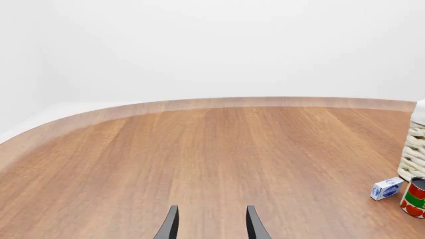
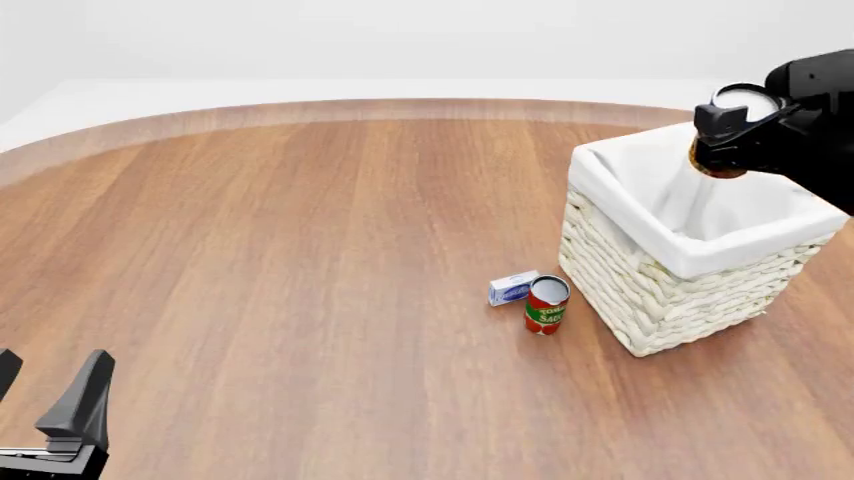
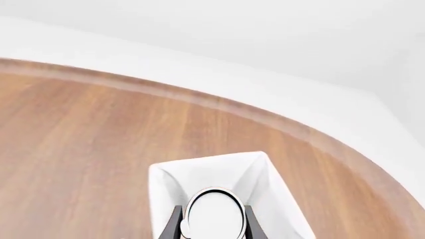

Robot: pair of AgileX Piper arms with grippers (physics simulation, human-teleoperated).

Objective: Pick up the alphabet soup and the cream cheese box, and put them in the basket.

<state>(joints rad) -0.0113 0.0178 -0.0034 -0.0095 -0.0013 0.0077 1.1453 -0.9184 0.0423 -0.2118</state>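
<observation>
My right gripper [image 2: 722, 138] is shut on the alphabet soup [image 2: 742, 101], a can with a pale top, and holds it in the air above the open basket [image 2: 667, 262]. In the right wrist view the alphabet soup [image 3: 214, 210] fills the gap between the right gripper's [image 3: 214, 226] dark fingers, with the basket's white liner [image 3: 162, 175] below. The cream cheese box [image 2: 513, 288] lies on the table just left of the basket. My left gripper [image 2: 43, 388] stands open and empty at the near left corner, far from both. In the left wrist view the cream cheese box [image 1: 386, 188] lies beside the basket [image 1: 414, 149].
A red and green labelled can [image 2: 546, 304] stands upright next to the cream cheese box, close to the basket's near left corner; the left wrist view shows this can [image 1: 413, 197] too. The wooden table [image 2: 294, 250] has a curved far edge.
</observation>
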